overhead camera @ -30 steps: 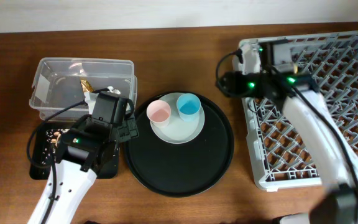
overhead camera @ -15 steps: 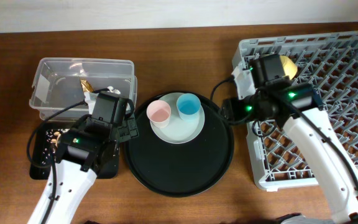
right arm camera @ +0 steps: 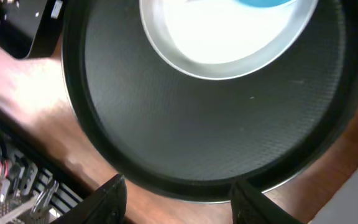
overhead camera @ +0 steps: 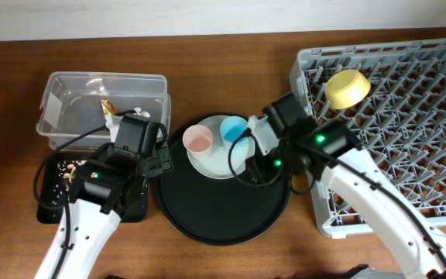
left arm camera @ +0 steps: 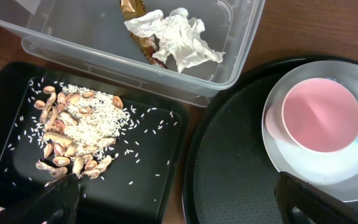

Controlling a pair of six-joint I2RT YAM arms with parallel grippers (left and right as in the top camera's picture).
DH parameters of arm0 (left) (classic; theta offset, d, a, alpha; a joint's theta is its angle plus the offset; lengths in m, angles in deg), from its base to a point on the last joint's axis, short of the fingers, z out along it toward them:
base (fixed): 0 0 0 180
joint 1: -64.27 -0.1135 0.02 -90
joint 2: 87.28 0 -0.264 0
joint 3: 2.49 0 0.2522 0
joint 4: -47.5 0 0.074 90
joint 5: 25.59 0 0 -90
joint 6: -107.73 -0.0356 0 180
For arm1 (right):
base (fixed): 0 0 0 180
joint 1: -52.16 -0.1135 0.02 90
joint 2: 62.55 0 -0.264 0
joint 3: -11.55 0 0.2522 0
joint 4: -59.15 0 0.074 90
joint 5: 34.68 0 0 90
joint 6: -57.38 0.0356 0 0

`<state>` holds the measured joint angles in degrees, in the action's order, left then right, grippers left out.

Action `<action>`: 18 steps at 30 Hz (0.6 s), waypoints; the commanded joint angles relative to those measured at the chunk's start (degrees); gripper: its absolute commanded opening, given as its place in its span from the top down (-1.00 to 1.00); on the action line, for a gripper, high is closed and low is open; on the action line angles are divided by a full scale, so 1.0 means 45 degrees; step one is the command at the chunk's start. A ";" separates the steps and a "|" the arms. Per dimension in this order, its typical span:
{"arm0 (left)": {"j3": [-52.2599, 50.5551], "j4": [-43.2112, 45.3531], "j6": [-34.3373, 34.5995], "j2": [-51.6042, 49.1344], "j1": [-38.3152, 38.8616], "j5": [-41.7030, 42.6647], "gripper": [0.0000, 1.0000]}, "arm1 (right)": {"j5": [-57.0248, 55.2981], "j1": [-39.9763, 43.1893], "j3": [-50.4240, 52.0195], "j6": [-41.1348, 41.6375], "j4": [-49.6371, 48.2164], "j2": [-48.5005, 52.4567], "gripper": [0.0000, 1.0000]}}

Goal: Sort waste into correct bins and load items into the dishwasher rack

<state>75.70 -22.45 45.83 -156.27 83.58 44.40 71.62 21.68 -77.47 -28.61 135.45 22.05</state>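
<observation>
Rack (overhead camera: 424, 116): right side of the worktop, square, edges roughly parallel to the worktop edge.

Round tray (overhead camera: 223, 209): centre. My right end effector (right arm camera: 182, 199) hangs over its right half, fingers spread, nothing between them.

Clear tub (left arm camera: 73, 37): far left, long axis left-right.

Black rectangular tray (left arm camera: 142, 168): just near the tub, same axis. My left end effector (left arm camera: 188, 199) hovers by its right edge, spread wide, empty.

Plate (overhead camera: 227, 159): flat on the far part of the round tray, carrying both cups.

Yellow bowl (overhead camera: 347, 87): in the rack's far-left corner, tipped among the pegs. Its oval outline runs left-right; can't tell which way the mouth faces.

Pink cup (left arm camera: 321, 116) on the left and blue cup (overhead camera: 235, 130) on the right: upright, mouths up, just beside each other.

Napkin (left arm camera: 179, 37) and wrapper (left arm camera: 132, 9): in the tub.

Food scraps (left arm camera: 67, 134): piled in the black tray among what look like rice grains.

Chopsticks: not spotted.

Step, my read: waste looks sorted and the bowl is loaded, so cups and plate are next, right arm on it. The blue cup is nearest. The next move calls for shifting far over its rim, dropping one finger inside and one outside, pinching the wall, lifting clear of the pink cup, then carrying it right to the rack.
</observation>
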 commanded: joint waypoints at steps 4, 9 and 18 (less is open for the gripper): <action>0.0170 0.0015 -0.0068 0.0131 -0.0068 -0.0170 -0.98 | -0.0442 -0.0330 0.0797 -0.0136 -0.0568 0.0034 -0.13; 0.0170 0.0015 -0.0068 0.0131 -0.0068 -0.0175 -0.98 | -0.0393 -0.0335 0.1098 -0.0131 -0.1010 0.0034 -0.18; 0.0170 0.0015 -0.0068 0.0131 -0.0068 -0.0170 -0.98 | -0.0403 -0.0330 0.1107 -0.0136 -0.1044 0.0034 -0.21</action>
<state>75.67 -22.45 45.83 -156.27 83.58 44.40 70.52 20.54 -73.17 -28.76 131.15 22.05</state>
